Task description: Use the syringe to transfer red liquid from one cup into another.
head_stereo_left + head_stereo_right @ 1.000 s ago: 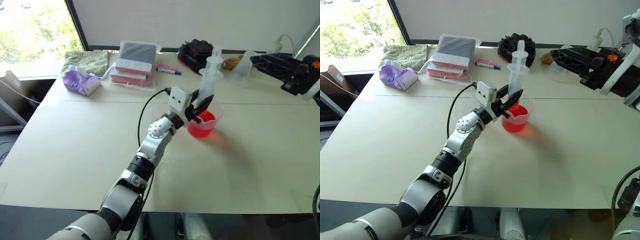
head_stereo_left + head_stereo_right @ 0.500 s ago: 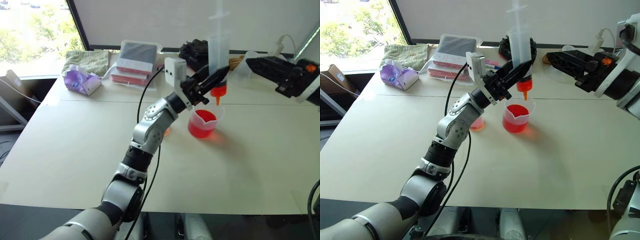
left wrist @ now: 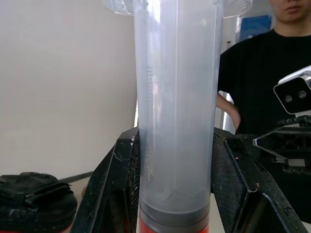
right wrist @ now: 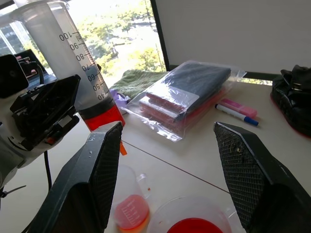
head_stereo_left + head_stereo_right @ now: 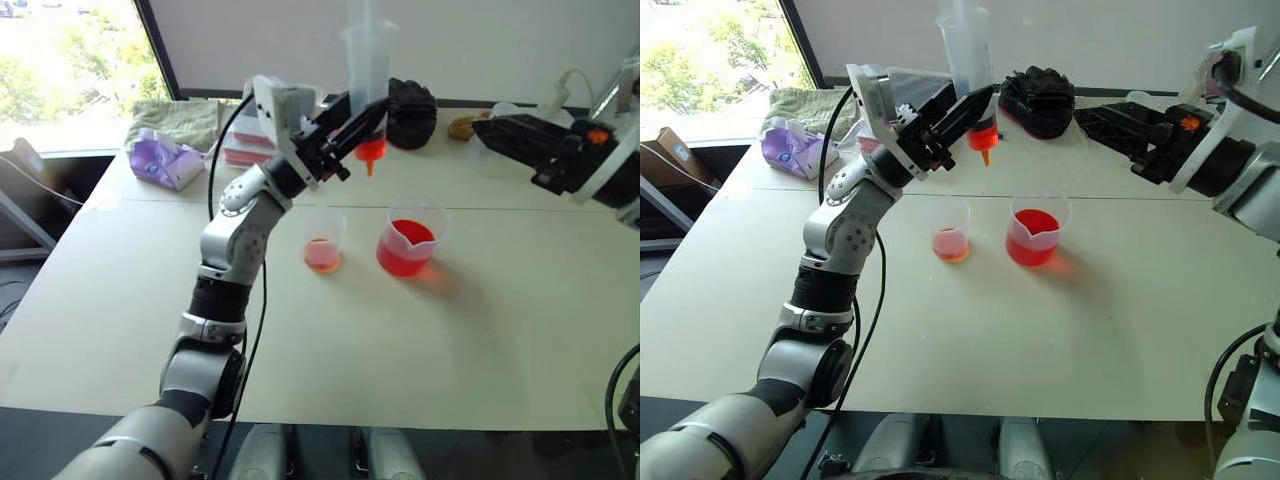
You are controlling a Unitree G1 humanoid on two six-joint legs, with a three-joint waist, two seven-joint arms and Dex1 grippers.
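I see my left gripper (image 5: 958, 118) raised above the table (image 5: 1090, 330), its 2 black fingers clamped on the barrel of the syringe (image 5: 968, 60). The syringe stands nearly upright with its orange tip (image 5: 985, 157) pointing down, and a band of red liquid (image 4: 102, 118) sits at the bottom of the barrel. In the left wrist view the 2 fingers (image 3: 109, 184) press the clear barrel from both sides.

Below it, the smaller cup (image 5: 950, 230) stands on the table with a shallow pale pink-orange layer in its base. The tip hangs in the air above it and slightly toward the far edge of the table, well apart from its rim. Just beside that cup, to its right, stands the larger spouted beaker (image 5: 1037, 230), deep red inside, the 2 vessels near each other but not touching.

My right gripper (image 5: 495, 128) is held up at the right side, fingers spread wide and holding nothing; in its wrist view the 2 fingers (image 4: 252, 170) frame both cups.

At the far edge I see a purple tissue pack (image 5: 160, 163), a green cloth (image 5: 178, 122), a bagged stack of pink-edged pads (image 4: 187, 92), a pink-and-blue marker pen (image 4: 236, 111) and a black bundle (image 5: 1038, 98). A person in a black shirt (image 3: 262, 82) stands beyond the table.
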